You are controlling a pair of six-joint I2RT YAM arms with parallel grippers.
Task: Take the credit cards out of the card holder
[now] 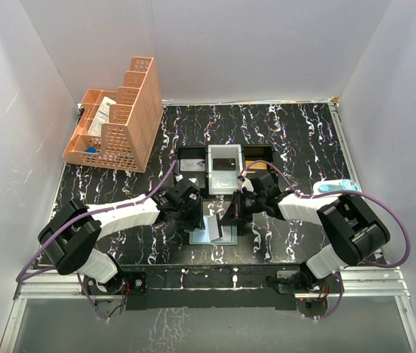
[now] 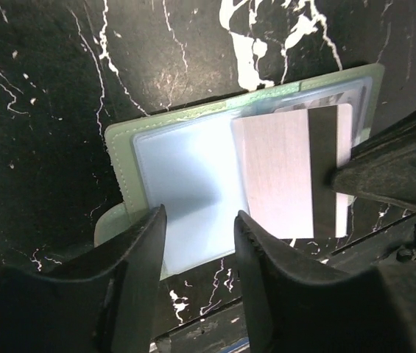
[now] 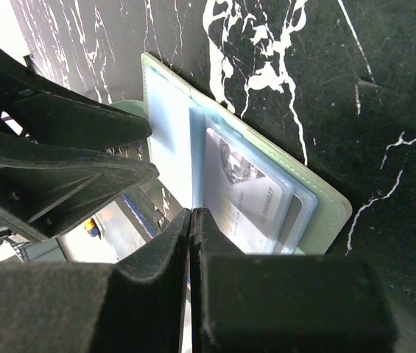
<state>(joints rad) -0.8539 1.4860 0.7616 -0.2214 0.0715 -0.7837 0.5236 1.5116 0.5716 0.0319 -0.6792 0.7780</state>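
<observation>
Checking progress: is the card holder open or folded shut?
Open: the card holder lies spread flat, both shiny inner panels facing up.

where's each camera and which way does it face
Top external: high behind the robot, looking down on the table; left arm and right arm show.
Left wrist: looks down at the open card holder and card; open left gripper shows.
Right wrist: across the card holder from the other side; shut right gripper shows.
Shared: both wrists see the card holder and the other gripper.
</observation>
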